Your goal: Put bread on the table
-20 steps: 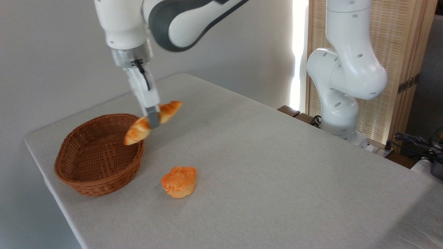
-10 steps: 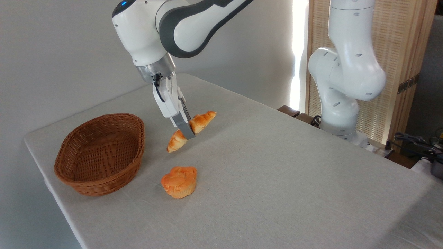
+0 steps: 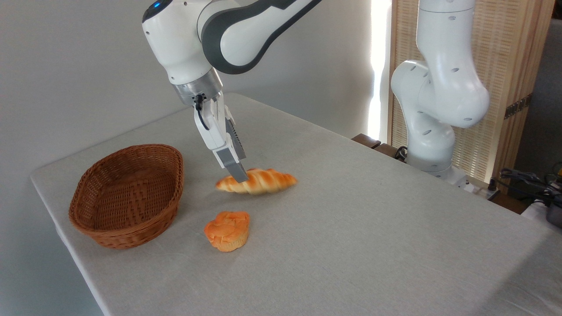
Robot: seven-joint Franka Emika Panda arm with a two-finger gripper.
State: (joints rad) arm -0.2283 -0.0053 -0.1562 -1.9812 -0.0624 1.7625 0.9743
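The long braided golden-brown bread [image 3: 257,181] is motion-blurred, its ridges smeared. The grey fingertip of the white two-finger gripper [image 3: 239,174] covers part of it; the second finger shows behind it.

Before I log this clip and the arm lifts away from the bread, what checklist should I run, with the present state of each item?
1. Bread out of the wicker basket: ok, it is to the right of the basket, apart from it.
2. Bread resting on the table: cannot tell; it lies nearly level and looks down, but it is blurred.
3. Gripper released: ok, the near finger overlaps the loaf's left part in view, but the fingers have opened and let go.
4. Bread clear of the muffin-shaped bun: ok, the bun sits nearer the camera, not touching.
5. Room above for a straight lift: ok, nothing above the gripper except its own arm.
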